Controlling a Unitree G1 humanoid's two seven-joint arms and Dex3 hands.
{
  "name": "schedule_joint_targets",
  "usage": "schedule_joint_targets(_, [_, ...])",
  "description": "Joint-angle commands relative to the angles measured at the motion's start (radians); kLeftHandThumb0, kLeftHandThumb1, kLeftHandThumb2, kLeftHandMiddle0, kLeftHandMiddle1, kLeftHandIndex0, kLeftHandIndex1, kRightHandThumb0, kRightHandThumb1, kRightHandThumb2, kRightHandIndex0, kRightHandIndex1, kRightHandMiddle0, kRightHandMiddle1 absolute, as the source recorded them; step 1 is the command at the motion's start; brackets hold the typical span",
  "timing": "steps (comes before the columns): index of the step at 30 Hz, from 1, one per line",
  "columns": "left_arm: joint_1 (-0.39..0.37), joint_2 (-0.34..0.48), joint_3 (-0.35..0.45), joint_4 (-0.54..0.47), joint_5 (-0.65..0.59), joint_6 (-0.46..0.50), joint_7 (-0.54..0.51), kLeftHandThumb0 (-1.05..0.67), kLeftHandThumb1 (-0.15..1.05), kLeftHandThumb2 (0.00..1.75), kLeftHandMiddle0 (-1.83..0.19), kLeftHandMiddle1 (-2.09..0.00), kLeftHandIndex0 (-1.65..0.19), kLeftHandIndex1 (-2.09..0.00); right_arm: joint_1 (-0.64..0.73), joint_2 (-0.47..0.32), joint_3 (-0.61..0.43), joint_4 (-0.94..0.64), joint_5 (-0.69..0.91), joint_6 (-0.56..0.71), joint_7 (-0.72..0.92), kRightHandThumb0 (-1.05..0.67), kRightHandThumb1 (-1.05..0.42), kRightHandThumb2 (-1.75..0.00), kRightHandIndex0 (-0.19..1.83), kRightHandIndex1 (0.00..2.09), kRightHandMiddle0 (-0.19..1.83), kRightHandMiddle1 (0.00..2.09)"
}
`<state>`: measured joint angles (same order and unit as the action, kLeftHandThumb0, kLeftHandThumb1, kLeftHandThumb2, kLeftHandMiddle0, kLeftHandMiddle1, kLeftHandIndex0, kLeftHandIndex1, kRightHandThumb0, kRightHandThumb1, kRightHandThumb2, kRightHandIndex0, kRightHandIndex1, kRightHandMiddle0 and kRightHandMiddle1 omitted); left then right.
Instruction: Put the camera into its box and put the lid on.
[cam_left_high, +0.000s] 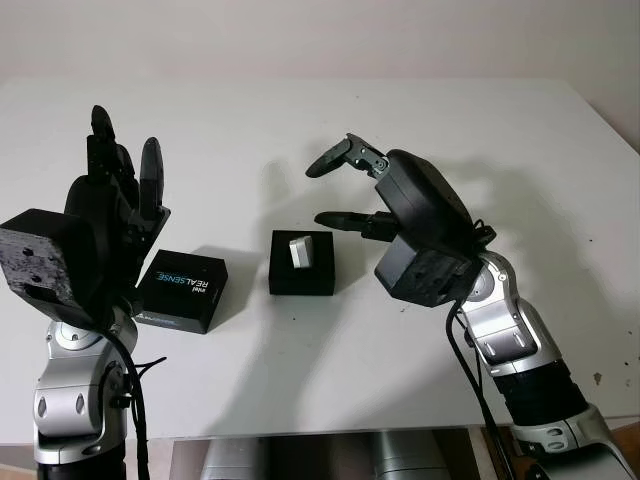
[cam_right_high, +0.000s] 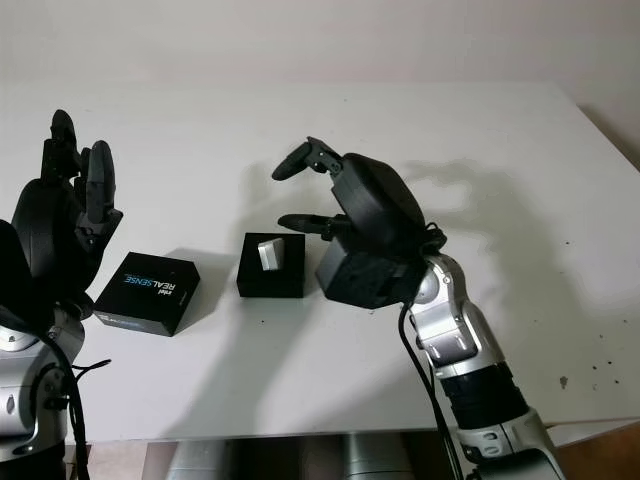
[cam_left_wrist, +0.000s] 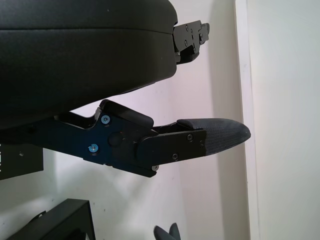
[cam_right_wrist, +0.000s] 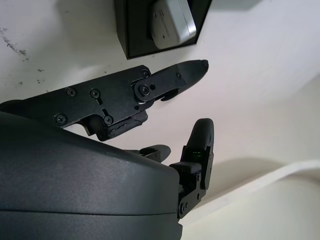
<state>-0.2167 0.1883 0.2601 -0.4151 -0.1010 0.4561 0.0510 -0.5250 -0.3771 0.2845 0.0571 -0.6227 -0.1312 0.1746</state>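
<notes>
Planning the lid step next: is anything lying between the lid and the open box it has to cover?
Nothing visible. The lid lies flat on the table beside the box, with bare table between them. The camera already sits in the box. The left hand is open above the lid; the right hand is open beside the box.

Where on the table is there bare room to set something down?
The far half of the table beyond both hands is bare, as is the near strip before the lid and box. It is crowded between the left hand and right hand, both open.
</notes>
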Motion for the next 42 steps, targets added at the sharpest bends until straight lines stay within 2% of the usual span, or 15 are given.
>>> schedule_joint_targets(1, [-0.018,0.007,0.0,0.0,0.003,-0.002,0.0,-0.72,1.05,0.54,0.19,-0.01,0.19,0.0,-0.053,-0.05,0.028,0.02,-0.045,-0.066,-0.002,-0.54,-0.94,-0.05,0.31,0.01,0.26,0.7])
schedule_joint_targets(5, [-0.018,0.008,-0.003,0.0,0.007,-0.002,0.002,-0.72,1.05,0.55,0.19,-0.01,0.19,0.0,-0.131,-0.105,0.059,0.111,-0.105,-0.221,-0.049,-0.55,-0.93,-0.05,0.3,0.04,0.35,0.59])
schedule_joint_targets(11, [-0.015,-0.002,-0.001,0.0,0.003,-0.01,0.005,-0.71,1.05,0.54,0.19,-0.02,0.19,0.0,-0.307,-0.167,0.126,0.352,-0.171,-0.557,-0.161,-0.46,-0.9,-0.05,0.3,0.04,0.43,0.55])
schedule_joint_targets(16, [-0.012,-0.007,0.002,0.0,0.0,-0.01,0.007,-0.73,1.05,0.52,0.19,-0.01,0.19,0.0,-0.429,-0.177,0.178,0.522,-0.268,-0.708,-0.288,-0.43,-0.9,-0.05,0.33,0.06,0.51,0.55])
schedule_joint_targets(24, [-0.007,-0.007,0.002,0.001,0.0,-0.012,0.006,-0.73,1.05,0.52,0.19,0.0,0.19,0.0,-0.538,-0.166,0.243,0.66,-0.358,-0.808,-0.422,-0.35,-0.94,-0.06,0.35,0.06,0.55,0.55])
schedule_joint_targets(35, [-0.001,-0.008,-0.002,-0.009,0.005,-0.011,0.01,-0.73,1.05,0.53,0.19,0.0,0.19,0.0,-0.636,-0.141,0.382,0.795,-0.517,-0.824,-0.631,-0.38,-0.94,-0.05,0.39,0.07,0.59,0.64])
schedule_joint_targets(42, [0.001,-0.01,-0.005,-0.017,0.012,-0.007,0.013,-0.71,1.05,0.55,0.19,0.0,0.19,0.0,-0.671,-0.136,0.459,0.854,-0.569,-0.842,-0.691,-0.39,-0.95,-0.05,0.39,0.06,0.49,0.89])
